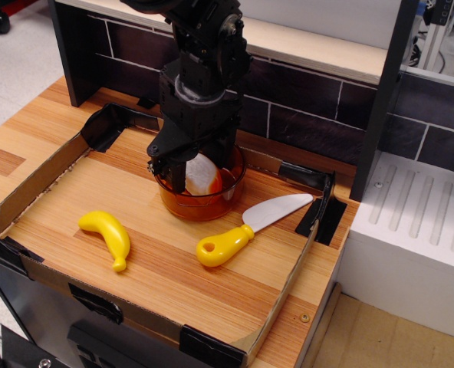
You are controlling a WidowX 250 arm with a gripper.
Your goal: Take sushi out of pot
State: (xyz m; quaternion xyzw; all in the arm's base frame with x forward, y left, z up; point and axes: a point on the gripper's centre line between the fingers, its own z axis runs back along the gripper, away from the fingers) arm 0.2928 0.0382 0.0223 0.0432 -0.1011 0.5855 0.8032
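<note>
The sushi [202, 175] is being seen inside the pot [202, 201], which is standing just above the middle of the frame on the wooden bench [166, 276]. The black tool [199, 173] is being lowered into the pot from above, and its fingers are being placed on either side of the white block. Whether the fingers are already being pressed onto the sushi or are only being held just beside it cannot be told, since the far finger is being hidden by the block and the pot wall.

The step in hand is being judged as the grasp: the sushi is not yet being lifted clear, and its lower part is still being seen below the pot rim. For the next move, a firm closing on the block is being called for, followed by a straight lift until the rim is being cleared, and then a shift sideways to bare wood.

A yellow banana [108, 235] is lying at the lower left of the pot, and a toy knife [250, 226] is lying at its lower right, both apart from it. Some care is being suggested so that the light pot is not being dragged upward with the sushi.
</note>
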